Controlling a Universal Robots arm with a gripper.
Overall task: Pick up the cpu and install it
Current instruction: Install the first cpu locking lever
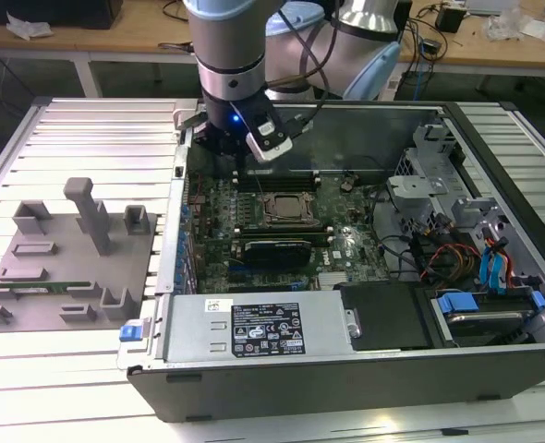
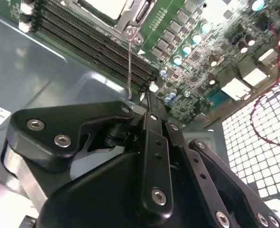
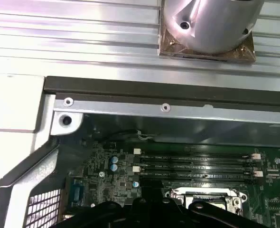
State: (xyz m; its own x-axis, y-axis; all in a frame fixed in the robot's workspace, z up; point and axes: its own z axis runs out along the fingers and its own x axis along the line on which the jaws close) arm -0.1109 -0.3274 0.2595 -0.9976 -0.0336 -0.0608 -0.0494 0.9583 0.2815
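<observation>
Obs: gripper (image 1: pixel 224 152) hovers over a corner of the case (image 1: pixel 365 369), at 11 o'clock from the socket (image 1: pixel 286 208). Claw opening and hold: shut, holding nothing.

The cpu is not surely located. 1 pale square (image 2: pixel 107 5) inside the metal socket frame may be it.

Judged light, stiff, thin and smooth-topped, with a fragile contact side. Grip it by opposite edges.
</observation>
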